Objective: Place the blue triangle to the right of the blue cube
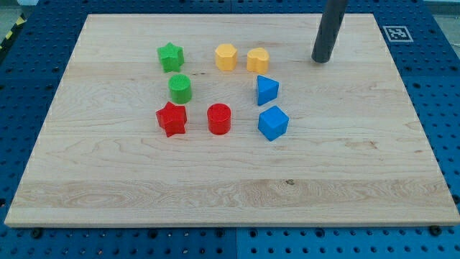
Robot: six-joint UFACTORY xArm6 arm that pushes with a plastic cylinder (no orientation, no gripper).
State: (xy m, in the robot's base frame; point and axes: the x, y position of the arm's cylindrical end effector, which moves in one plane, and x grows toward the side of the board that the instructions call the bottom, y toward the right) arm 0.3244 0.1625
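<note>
- Pale wooden desk (359, 180), wide and flat, lying on a blue perforated base (445, 108); broad bare wood at the view's right and bottom, so room to slide blocks
- Straight dark rod (329, 29) coming down from the view's top, my tip (321, 60) resting near the desk's far edge, to the view's right of every block and touching none; no hand to open or close here, only a pushing end
- Blue plastic cube (273, 122), the reference block, sitting lowest of the right-hand column with open wood on its right side, probably where the triangle must end up
- Blue plastic triangle (267, 90), the block to move, just above the cube in the view and slightly to its left, apart from it
- Likely need: bring tip round to the triangle's upper-left, then push rightward and down past the cube
- Red star (171, 119) and red cylinder (219, 119) to the cube's left, clear of that path
- Green star (171, 57) and green cylinder (180, 88) at the cluster's left
- Two yellow blocks, a hexagon (226, 56) and its neighbour (258, 60), just above the triangle; possible to nudge on approach
</note>
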